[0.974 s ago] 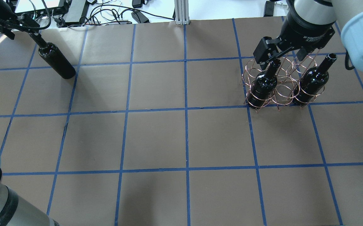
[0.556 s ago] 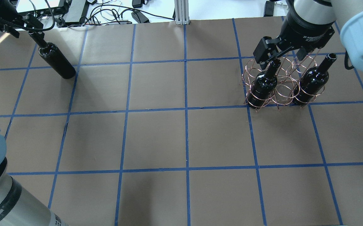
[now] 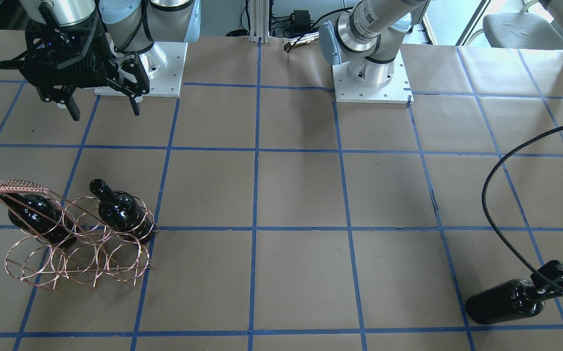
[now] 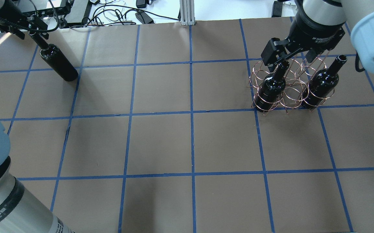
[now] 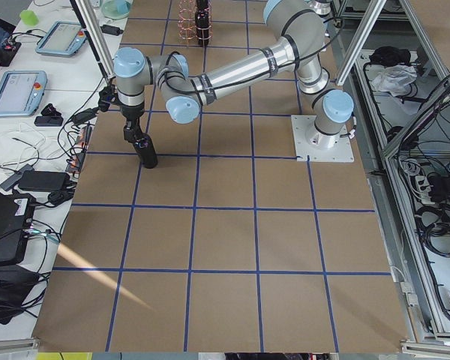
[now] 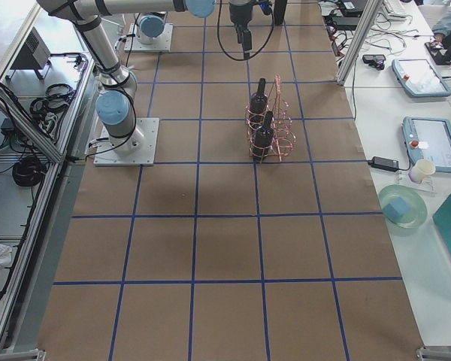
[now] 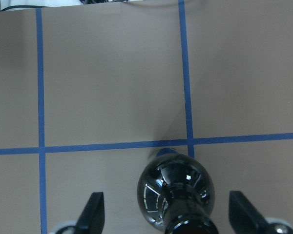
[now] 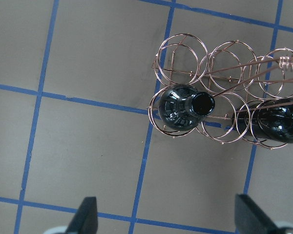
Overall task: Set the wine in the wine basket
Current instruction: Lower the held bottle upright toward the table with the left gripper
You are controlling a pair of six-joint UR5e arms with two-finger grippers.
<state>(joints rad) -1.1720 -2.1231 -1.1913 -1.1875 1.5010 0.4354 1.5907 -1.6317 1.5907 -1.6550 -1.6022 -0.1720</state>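
- Left gripper (image 7: pixel 163 196) is pointing straight down over the wine (image 4: pixel 59 63), fingers (image 7: pixel 95 212) spread wide either side of its neck.
- Right gripper (image 8: pixel 166 199) is hovering, jaws apart, above the wine basket (image 3: pixel 17 185).

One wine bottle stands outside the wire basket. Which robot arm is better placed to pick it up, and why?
Left. The left gripper, open, straddles the neck of the loose wine bottle; the right gripper hangs open above the wine basket, far across the table.
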